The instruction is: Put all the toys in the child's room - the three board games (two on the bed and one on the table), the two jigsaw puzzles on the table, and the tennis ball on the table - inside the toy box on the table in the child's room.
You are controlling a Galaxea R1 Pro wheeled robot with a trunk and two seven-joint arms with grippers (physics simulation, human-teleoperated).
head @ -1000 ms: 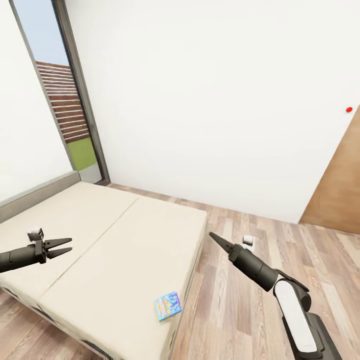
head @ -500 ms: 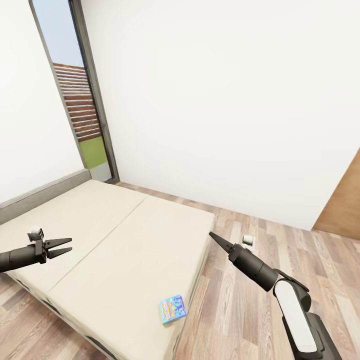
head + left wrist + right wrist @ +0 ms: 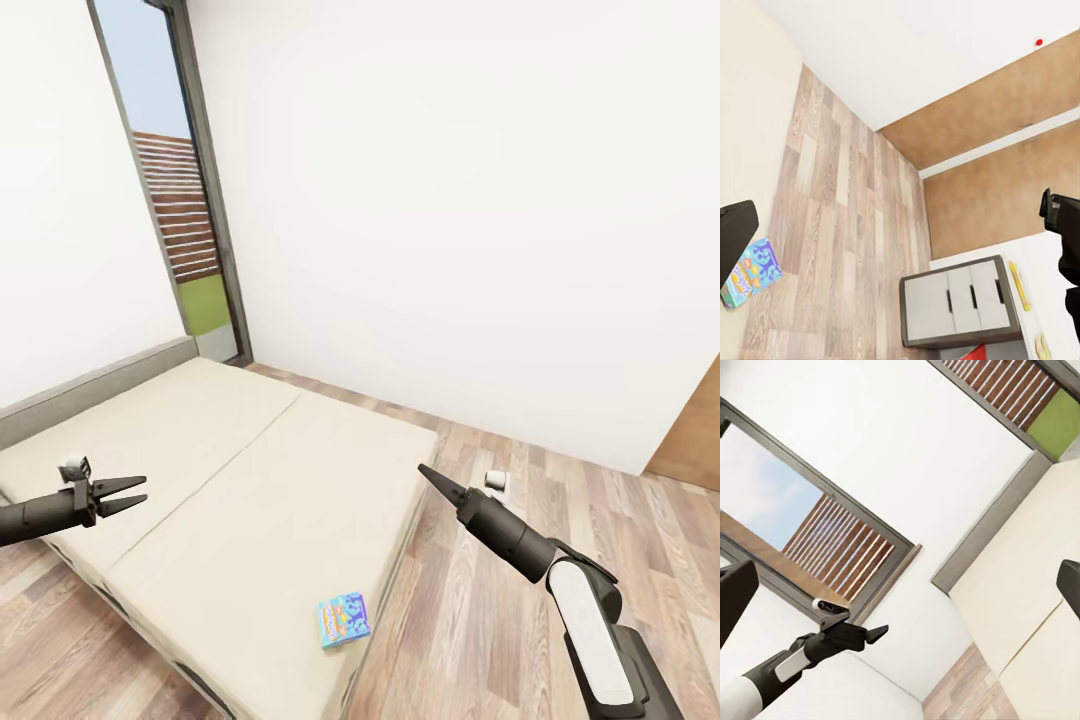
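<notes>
One board game, a small blue box [image 3: 343, 620], lies flat near the near right corner of the bed [image 3: 230, 470]; the left wrist view also catches this box [image 3: 751, 271] at the mattress edge. My left gripper [image 3: 143, 490] hovers open over the bed's left side, well left of the box. My right gripper [image 3: 421, 469] hangs over the floor just past the bed's right edge, up and right of the box, and its fingers [image 3: 735, 600] stand wide apart with nothing between them. The left gripper [image 3: 874, 631] also appears in the right wrist view. The toy box is out of view.
Wood-plank floor [image 3: 500, 600] runs right of the bed. A tall window [image 3: 180, 200] stands behind the bed and a brown door [image 3: 695, 430] at far right. A grey drawer unit [image 3: 960, 300] appears in the left wrist view.
The whole picture has slid rightward, so the camera has turned left. Both arms keep their pose and the blue box still lies on the bed.
</notes>
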